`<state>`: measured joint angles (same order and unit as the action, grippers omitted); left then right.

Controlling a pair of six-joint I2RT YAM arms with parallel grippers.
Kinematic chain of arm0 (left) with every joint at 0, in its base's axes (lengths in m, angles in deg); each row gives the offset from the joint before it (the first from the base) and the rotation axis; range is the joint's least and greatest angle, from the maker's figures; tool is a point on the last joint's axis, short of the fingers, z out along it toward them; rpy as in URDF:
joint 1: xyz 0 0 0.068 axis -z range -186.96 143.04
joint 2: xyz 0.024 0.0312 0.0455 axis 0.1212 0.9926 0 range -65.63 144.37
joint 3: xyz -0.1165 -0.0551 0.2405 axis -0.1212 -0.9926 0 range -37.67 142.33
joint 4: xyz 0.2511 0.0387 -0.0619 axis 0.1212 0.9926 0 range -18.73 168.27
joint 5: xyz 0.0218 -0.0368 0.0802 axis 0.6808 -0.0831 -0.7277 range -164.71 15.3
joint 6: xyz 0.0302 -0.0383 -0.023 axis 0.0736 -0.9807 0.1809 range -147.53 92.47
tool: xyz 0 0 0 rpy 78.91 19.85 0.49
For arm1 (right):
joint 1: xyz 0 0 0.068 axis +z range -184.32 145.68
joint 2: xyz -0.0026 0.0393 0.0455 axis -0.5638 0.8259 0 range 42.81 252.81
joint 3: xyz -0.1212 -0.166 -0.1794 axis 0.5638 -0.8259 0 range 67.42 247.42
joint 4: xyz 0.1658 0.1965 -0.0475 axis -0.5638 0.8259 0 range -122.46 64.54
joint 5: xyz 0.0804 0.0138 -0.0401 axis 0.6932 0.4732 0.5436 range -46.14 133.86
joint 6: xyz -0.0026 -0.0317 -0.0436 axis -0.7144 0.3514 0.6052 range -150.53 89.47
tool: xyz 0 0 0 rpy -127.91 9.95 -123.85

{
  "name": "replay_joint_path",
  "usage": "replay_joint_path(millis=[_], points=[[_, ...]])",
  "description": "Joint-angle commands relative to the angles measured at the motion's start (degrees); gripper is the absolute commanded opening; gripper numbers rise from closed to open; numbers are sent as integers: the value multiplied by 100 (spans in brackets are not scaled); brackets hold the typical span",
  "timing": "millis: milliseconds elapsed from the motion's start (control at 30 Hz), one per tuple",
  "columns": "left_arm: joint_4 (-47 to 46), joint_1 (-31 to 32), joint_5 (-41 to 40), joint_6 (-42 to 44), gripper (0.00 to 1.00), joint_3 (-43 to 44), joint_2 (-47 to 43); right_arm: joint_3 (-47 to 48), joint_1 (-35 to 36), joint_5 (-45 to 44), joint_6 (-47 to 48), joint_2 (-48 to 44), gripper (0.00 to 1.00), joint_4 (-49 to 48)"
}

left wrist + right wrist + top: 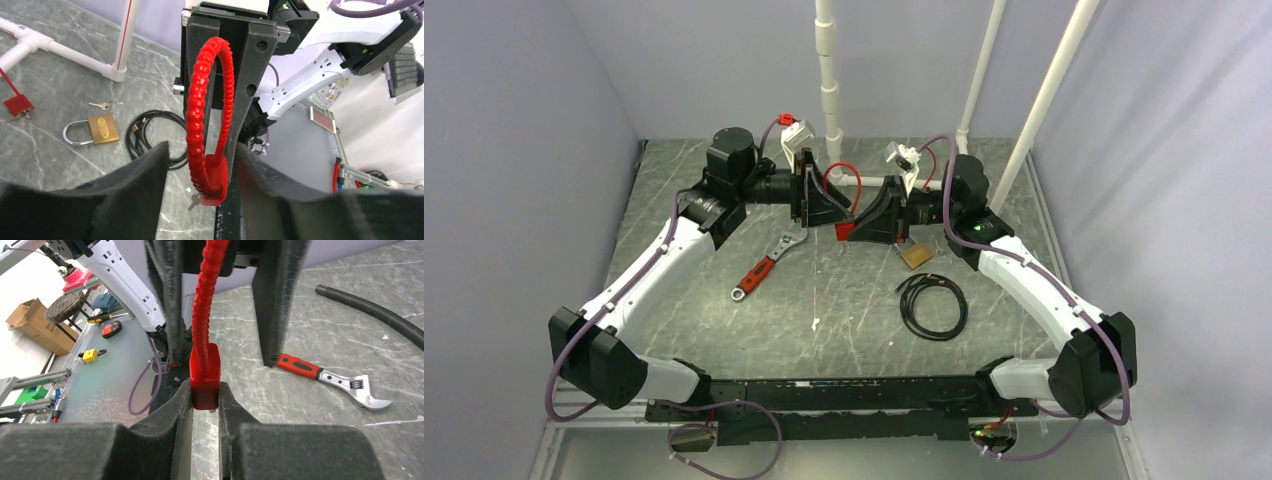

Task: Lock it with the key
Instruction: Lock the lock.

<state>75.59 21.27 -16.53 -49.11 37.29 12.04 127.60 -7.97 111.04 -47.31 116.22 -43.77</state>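
Right jaws pinch red cable lock [205,374] body; left jaws apart, straddling it.

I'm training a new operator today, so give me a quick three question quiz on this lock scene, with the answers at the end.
1. True or false: the right end effector is clamped on the red lock.
2. Which lies nearest the brass padlock? A) wrench B) black cable C) cardboard box
3. Fill in: the left end effector has its jaws ___ on either side of the lock.

Key: 1 true; 2 B; 3 open.
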Motion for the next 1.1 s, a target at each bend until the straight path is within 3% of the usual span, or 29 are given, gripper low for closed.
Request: replay_joint_path(millis=[0,200,267,400,500,767,1067], points=[[-377,42,81,-198,49,52,67,296,19,118,-171,0,0,-384],[-853,42,334,-529,3,-97,52,310,11,105,-400,23,0,-467],[-876,28,314,-623,0,-121,19,301,3,113,-559,32,4,-553],[-1222,-111,329,-987,0,-203,-70,131,-87,192,-961,-12,48,-922],[-1545,-184,430,-1343,0,-222,-55,-61,-121,105,-985,-71,66,-1106],[-1784,-182,604,-1582,0,-161,42,64,-20,132,-1255,207,69,-1533],[-1621,-160,633,-1459,0,-150,81,189,85,211,-1482,431,58,-1828]])
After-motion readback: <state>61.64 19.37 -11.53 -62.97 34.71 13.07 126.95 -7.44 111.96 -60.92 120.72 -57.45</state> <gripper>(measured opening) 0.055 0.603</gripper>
